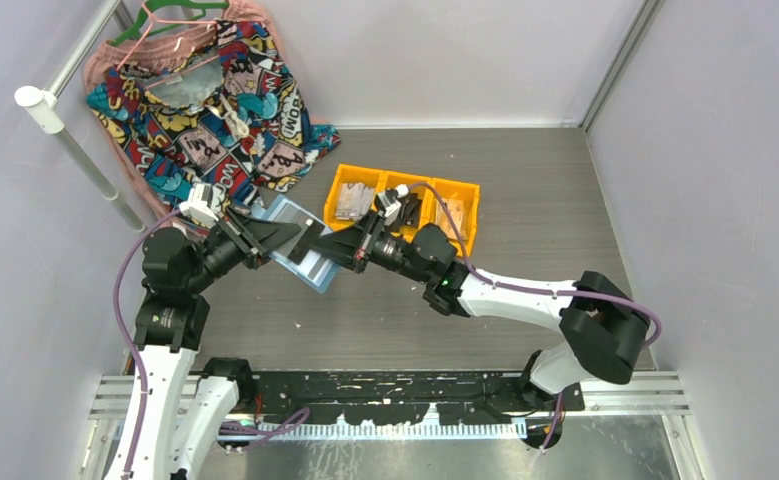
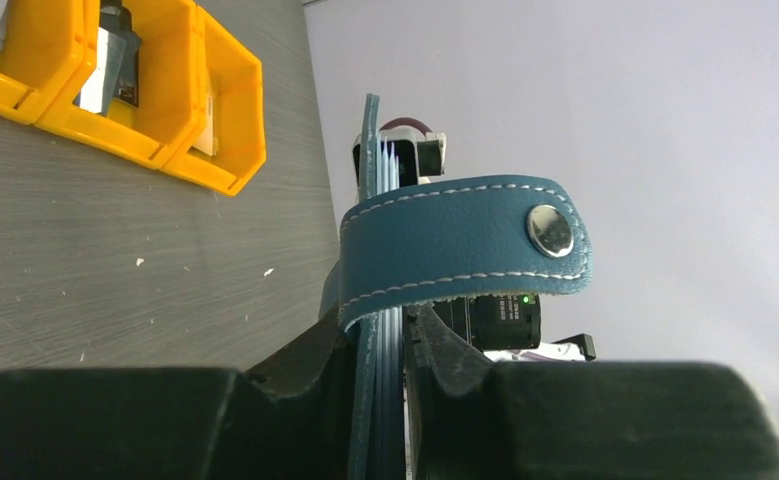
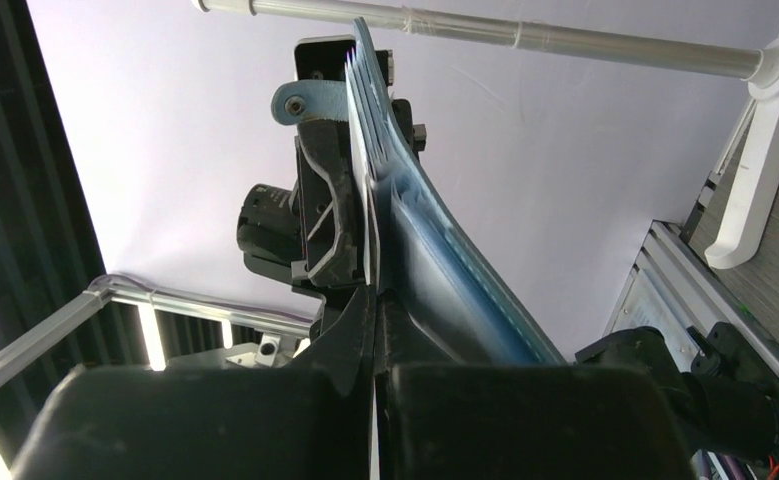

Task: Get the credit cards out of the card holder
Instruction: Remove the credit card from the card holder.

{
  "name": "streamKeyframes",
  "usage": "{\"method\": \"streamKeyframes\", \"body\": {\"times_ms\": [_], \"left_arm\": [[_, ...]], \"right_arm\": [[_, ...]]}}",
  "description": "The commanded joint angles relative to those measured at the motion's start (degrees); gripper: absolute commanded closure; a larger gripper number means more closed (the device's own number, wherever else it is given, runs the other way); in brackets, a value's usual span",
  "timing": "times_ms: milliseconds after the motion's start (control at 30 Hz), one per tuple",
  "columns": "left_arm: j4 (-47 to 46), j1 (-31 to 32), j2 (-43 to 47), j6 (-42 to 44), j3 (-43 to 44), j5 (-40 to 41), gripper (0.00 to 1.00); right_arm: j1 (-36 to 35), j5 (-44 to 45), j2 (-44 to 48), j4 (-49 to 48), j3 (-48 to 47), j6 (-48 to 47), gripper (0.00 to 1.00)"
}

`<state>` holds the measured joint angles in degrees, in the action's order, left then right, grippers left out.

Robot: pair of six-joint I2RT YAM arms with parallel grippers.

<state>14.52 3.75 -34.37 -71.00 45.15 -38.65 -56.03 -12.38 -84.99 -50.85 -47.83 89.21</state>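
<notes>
While the 2 arms meet above the left half of the table [image 1: 525, 200], about midway between its near and far edges, the card holder [image 1: 313, 272] hangs in the air between them, clear of the surface. It is open, its lighter blue inside showing from above. The left gripper [image 1: 283, 236] comes in from the left edge's side and is clamped tight on the holder's edge. In its wrist view the blue leaves stand upright between the fingers, and the strap [image 2: 445, 250] with its metal snap [image 2: 550, 230] curls over to the right, unfastened. The right gripper [image 1: 333, 250] reaches in from the opposite side, with its jaws pressed together on a thin leaf at the holder's other edge. Whether that leaf is a card or a pocket cannot be told. The rest of the holder bows away from its fingers. Toward the far edge, near the middle, sits a yellow bin [image 1: 465, 190] of 3 compartments. A comic-print cloth [image 1: 195, 110] lies bunched in the far left corner.
</notes>
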Motion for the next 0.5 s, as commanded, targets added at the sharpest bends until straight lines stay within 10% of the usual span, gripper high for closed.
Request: {"method": "streamKeyframes", "body": {"times_ms": [0, 233, 467], "left_arm": [[-4.90, 0.25, 0.55, -1.01, 1.70, -0.44, 0.79], [-4.69, 0.21, 0.40, -0.85, 1.87, -0.48, 0.89], [-4.23, 0.21, 0.25, -0.31, 2.48, -0.56, 1.00]], "right_arm": [[-0.13, 1.62, 4.07, 0.64, 2.97, -1.60, 0.99], [-0.22, 1.01, 4.68, 1.88, 1.52, -2.49, 0.97], [-0.43, -0.36, 1.26, 0.29, -3.04, -1.03, 0.66]]}}
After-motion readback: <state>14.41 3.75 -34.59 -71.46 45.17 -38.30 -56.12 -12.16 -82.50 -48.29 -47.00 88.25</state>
